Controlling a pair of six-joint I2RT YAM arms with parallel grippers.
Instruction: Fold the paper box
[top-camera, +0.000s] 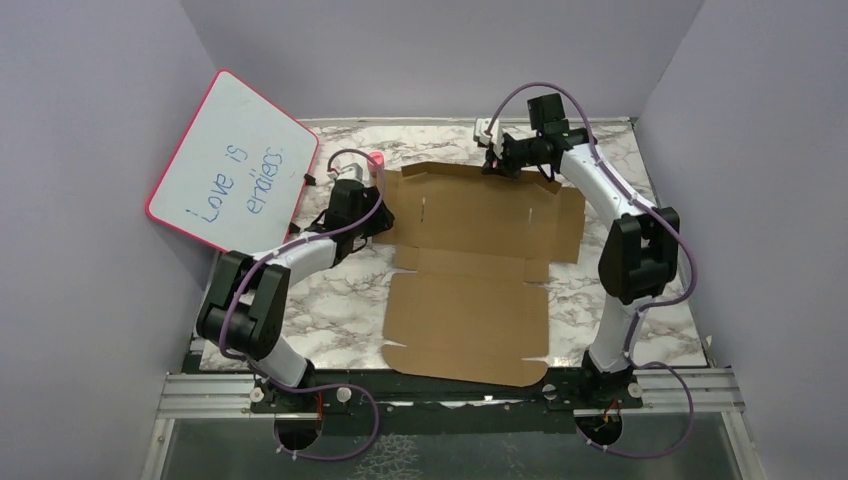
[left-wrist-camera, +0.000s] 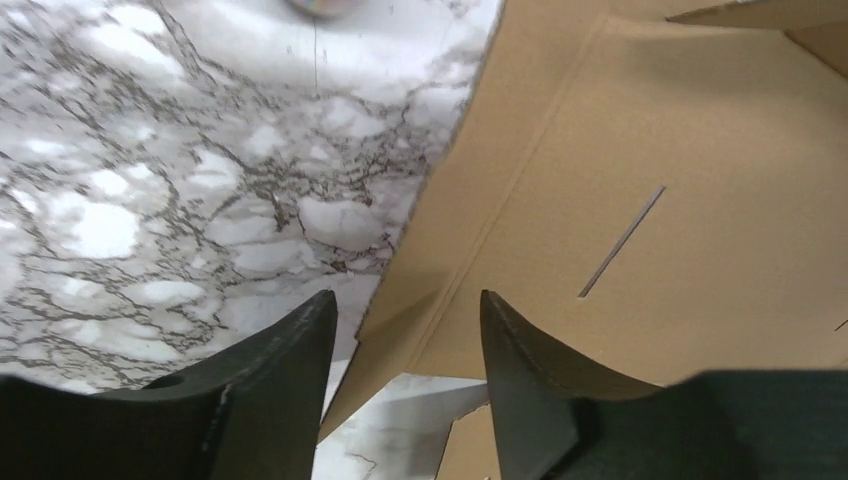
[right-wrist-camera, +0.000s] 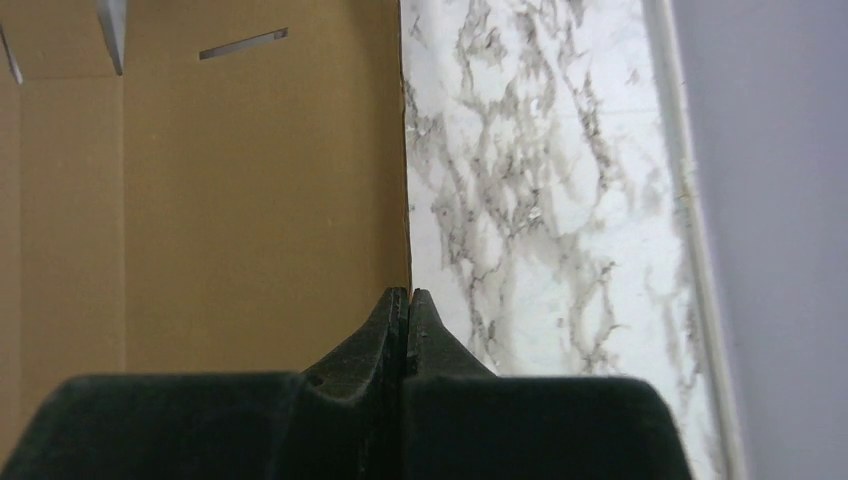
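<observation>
Box (top-camera: 470, 270) lying mostly flat on table (top-camera: 330, 300), mid-field. Left gripper (left-wrist-camera: 406, 300) standing part-open, left flap edge sitting between fingers, not clamped. Right gripper (right-wrist-camera: 408, 295) sitting with jaws pressed together at far edge; grip on cardboard not discernible. Risks you are facing: unclamped flap likely springing flat; right jaws slipping off thin edge; sheet sliding on smooth marble, creasing off-score.

I see bright, even overhead light; the counter (left-wrist-camera: 100, 230) glares white in patches, and the right claw (right-wrist-camera: 408, 295) looms dark and soft up close.
</observation>
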